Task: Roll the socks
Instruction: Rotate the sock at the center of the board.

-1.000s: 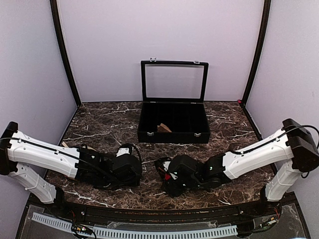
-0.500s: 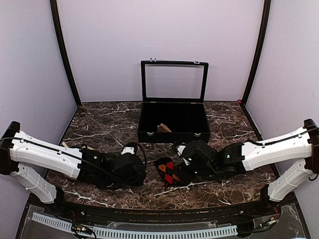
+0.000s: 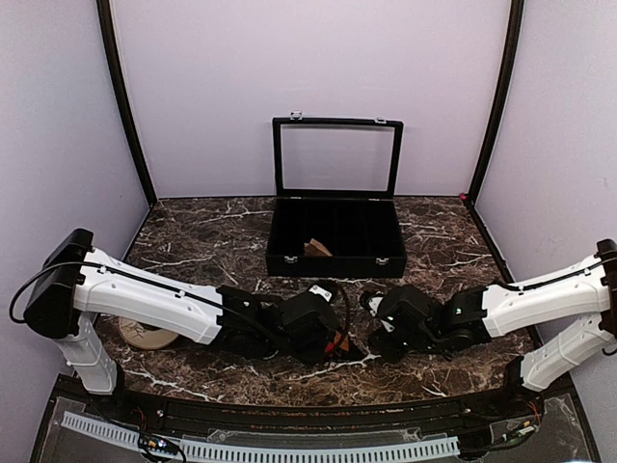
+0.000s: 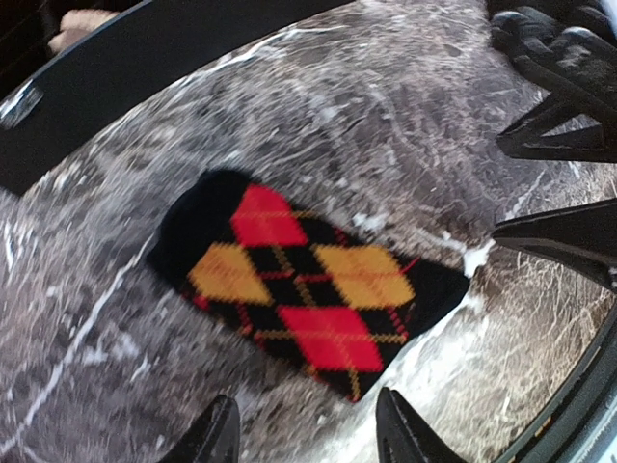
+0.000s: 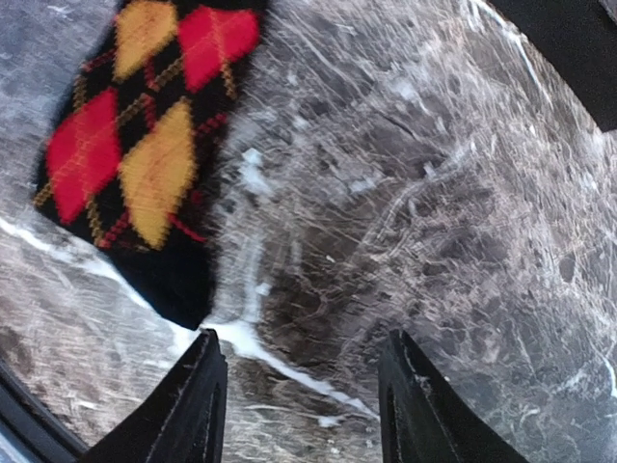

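Your right gripper [image 5: 301, 365] has pulled back rightward, spread wide and empty. Your left gripper [image 4: 307, 426], equally wide, has swung in over the argyle sock [image 4: 308, 289], lying flat mid-frame on the counter [image 4: 405, 125]. The rolling looks unstarted.

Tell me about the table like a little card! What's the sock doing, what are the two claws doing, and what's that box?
Sock: black argyle sock with red and orange diamonds, lying flat on the dark marble table, not rolled
Left claw: open, over the sock, holding nothing
Right claw: open, beside the sock's end, holding nothing
Box: black case with a clear lid, lid up, at the back of the table
Extra: pale round object by the left arm
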Motion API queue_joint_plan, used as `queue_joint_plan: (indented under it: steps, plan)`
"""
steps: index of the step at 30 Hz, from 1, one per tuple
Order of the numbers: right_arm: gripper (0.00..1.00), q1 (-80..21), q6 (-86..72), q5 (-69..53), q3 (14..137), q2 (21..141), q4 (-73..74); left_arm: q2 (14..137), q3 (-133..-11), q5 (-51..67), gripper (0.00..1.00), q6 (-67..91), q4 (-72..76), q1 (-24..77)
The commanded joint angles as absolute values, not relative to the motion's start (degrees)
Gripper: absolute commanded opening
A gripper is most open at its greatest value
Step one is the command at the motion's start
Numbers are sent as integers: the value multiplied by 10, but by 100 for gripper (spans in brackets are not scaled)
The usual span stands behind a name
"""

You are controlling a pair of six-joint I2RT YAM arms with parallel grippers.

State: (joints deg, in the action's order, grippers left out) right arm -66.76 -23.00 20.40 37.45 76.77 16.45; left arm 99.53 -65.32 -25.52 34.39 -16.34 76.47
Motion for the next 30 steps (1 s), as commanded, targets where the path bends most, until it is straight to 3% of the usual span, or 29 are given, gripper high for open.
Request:
queue_joint_plan:
  steps: [1,14,30]
  plan:
    - [47,-651,-243,197,367,792,152,1051,-727,-258,51,252,-173,768]
    - [41,-646,-278,149,391,869,134,1091,-760,-271,50,269,-206,768]
    - [40,-676,-333,79,433,928,130,950,-600,-314,50,416,-209,769]
